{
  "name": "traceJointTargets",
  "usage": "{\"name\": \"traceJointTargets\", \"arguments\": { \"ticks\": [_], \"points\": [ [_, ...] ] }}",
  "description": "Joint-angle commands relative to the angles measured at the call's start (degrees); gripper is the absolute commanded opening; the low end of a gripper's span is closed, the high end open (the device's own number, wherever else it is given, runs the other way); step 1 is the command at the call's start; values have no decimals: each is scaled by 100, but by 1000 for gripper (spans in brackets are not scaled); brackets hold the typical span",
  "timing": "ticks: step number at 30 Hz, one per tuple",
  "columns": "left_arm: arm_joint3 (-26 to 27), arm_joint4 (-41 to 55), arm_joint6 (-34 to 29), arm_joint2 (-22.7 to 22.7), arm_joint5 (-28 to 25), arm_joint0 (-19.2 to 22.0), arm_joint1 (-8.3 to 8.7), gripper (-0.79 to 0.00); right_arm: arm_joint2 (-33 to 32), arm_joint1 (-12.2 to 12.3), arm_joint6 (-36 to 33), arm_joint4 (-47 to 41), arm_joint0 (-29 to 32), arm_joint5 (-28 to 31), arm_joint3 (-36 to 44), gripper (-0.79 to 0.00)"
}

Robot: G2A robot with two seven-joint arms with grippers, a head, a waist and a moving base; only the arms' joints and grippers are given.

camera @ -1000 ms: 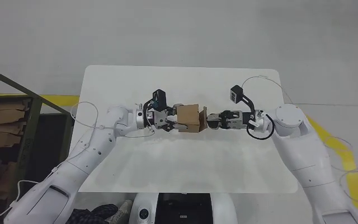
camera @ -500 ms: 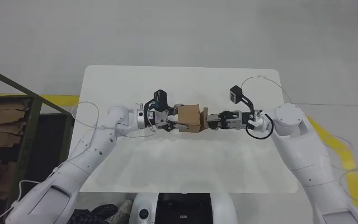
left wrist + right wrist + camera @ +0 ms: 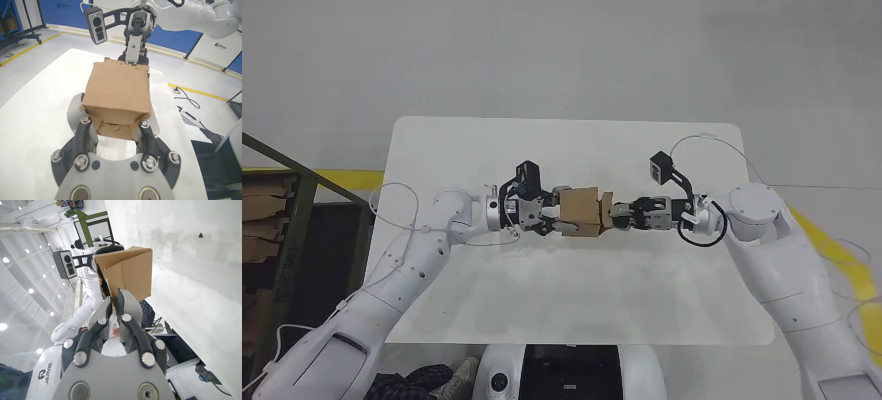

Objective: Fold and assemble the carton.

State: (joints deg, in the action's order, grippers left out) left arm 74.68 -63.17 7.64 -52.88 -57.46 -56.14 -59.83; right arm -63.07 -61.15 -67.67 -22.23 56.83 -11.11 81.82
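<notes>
- Carton: brown, mostly squared into a box, held lengthwise between both end effectors over the middle of the counter. Contact with the surface beneath: hard to tell.
- Left end effector: spread wide, clamped on the carton's two sides at the near end. Folded-in, slightly crumpled end panels just ahead of its palm.
- Right end effector: at the carton's opposite end, facing the left one. Nearly closed, pinching a flap with only the cardboard between the fingers.
- Flap edge beside that pinch: ragged and torn-looking, standing out from the box instead of lying flat.
- Step in hand, as a judgement: closing the end on the right end effector's side, with the left grip serving as a brace.
- Next move likely calls for:
  - swinging the pinched flap inward across the open end;
  - pressing straight toward the left end effector, to avoid skewing the box;
  - keeping the wide clamp firm, and letting go of the flap only once seated.
- Risk: further tearing at the ragged edge under a hard pull.
</notes>
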Motion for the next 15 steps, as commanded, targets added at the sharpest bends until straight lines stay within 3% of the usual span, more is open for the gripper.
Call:
{"name": "traceJointTargets", "arguments": {
  "ticks": [1, 15],
  "points": [
    [8, -10, -3, -10, 0, -12, -3, -397, 19, 0, 12, 12, -7, -5, 38, -776],
    [39, -64, -8, -59, -50, -48, -32, -397, 30, 6, 137, -55, -22, 72, 71, -782]
  ]
}}
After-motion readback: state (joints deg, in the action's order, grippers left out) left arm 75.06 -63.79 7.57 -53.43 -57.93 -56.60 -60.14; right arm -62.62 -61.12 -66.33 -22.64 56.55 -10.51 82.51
